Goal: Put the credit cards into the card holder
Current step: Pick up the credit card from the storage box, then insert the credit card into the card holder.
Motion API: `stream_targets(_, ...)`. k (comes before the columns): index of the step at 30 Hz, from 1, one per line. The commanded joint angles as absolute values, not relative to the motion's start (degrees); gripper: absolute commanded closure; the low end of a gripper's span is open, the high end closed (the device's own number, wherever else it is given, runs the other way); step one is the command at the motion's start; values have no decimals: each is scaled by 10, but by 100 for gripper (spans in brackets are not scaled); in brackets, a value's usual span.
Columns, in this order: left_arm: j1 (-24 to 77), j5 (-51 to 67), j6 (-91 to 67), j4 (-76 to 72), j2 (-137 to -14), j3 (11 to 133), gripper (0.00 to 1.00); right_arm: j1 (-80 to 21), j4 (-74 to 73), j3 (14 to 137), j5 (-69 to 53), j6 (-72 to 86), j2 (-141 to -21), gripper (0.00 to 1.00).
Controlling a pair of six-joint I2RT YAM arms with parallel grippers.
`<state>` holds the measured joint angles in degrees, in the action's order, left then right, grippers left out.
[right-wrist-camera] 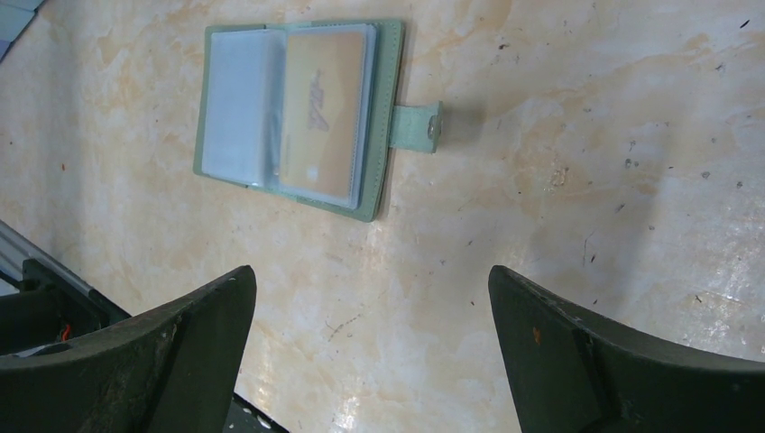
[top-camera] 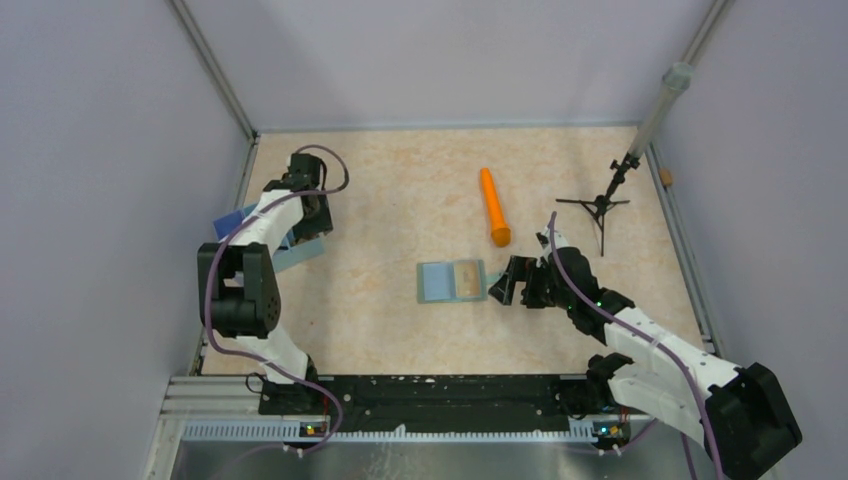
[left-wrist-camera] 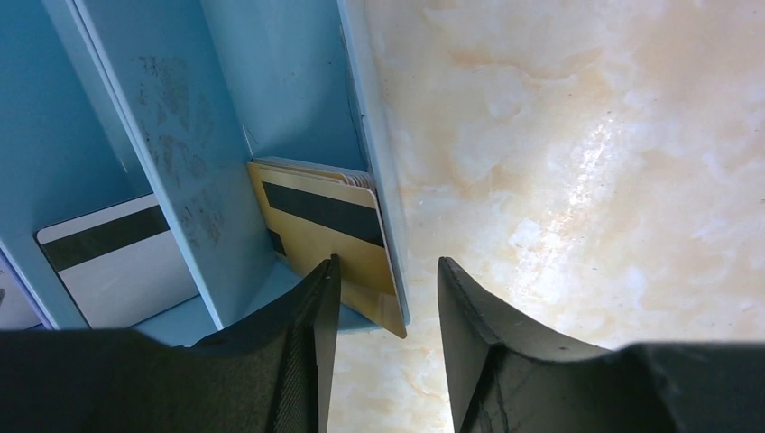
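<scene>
Card holder: we see the grey-green card holder (top-camera: 450,281) lying open and flat at the middle of the table, with its clasp strap (right-wrist-camera: 419,126) sticking out from one side.
Card already in: one gold card (right-wrist-camera: 325,113) sits in the clear sleeve of the page next to the strap. The other page shows pale blue.
Right gripper: we find the right gripper (top-camera: 510,282) just to the right of the card holder. Its jaws are spread wide and it carries nothing.
Credit cards: the remaining credit cards (left-wrist-camera: 325,234) stand as a gold stack, the front one with a dark stripe, in a compartment of the blue tray (left-wrist-camera: 180,180). This is well to the left of the card holder.
Left gripper: we see the left gripper (left-wrist-camera: 388,271) at that stack. Its gap is narrow, with one finger (left-wrist-camera: 316,307) against the front card and the other outside the tray wall, clear of the card's corner.
Neighbouring compartment: a white card (left-wrist-camera: 108,262) with a dark stripe.
Orange cylinder: the orange cylinder (top-camera: 494,207) lies beyond the card holder, slightly to its right.
Stand: a small black tripod stand (top-camera: 600,205) is farther right of the card holder, toward the back.
</scene>
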<state>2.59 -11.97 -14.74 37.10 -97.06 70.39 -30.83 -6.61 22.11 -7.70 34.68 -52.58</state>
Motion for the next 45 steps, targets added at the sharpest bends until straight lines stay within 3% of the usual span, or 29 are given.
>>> stream_targets(1,29,-105,-147,351,-939,702,55,-303,-50,227,-83,342,-521,2)
stream_targets(6,28,-109,-145,352,-937,701,67,-303,-50,228,-85,342,-523,2)
stream_targets(23,28,-138,-144,354,-889,690,82,-304,-57,235,-90,339,-524,2)
stream_targets(31,29,-189,-152,381,-863,695,100,-303,-63,239,-93,339,-524,3)
stream_targets(39,29,-215,-151,425,-762,695,100,-303,-68,259,-112,327,-513,3)
stream_targets(45,56,-87,-118,421,-669,707,100,-304,-42,281,-165,286,-479,3)
